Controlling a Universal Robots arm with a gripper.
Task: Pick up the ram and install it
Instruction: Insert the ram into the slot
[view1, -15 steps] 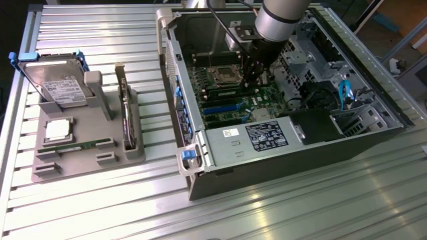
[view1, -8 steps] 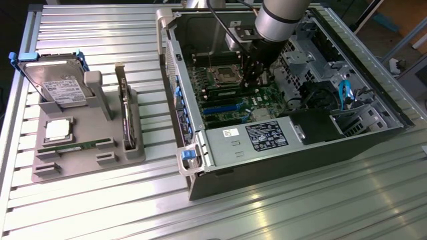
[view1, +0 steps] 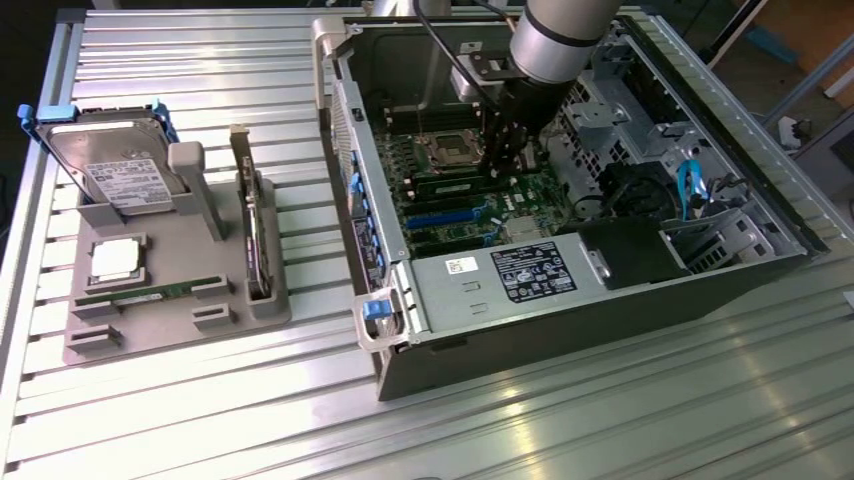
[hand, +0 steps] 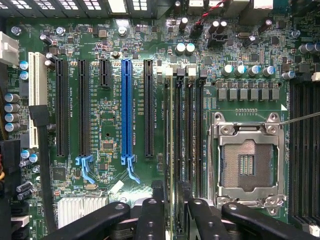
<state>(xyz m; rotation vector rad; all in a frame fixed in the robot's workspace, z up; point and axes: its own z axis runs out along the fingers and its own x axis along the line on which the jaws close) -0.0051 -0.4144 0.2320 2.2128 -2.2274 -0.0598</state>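
Your black fingers (hand: 157, 210) looked released, one on each side of the long, thin green ram stick (hand: 172, 140), just beside its faces rather than clamped on it. The stick stood edge-on in the nearest of the black memory slots, between the black expansion slot (hand: 148, 107) and the empty silver processor socket (hand: 247, 165). Its long axis ran along the slot, parallel to the blue expansion slot (hand: 127, 110), pointing away from your fingers across the green motherboard (hand: 107, 130). I judged the install to be at its seating-and-release stage. Any next move called for a straight retreat that didn't drag the stick.
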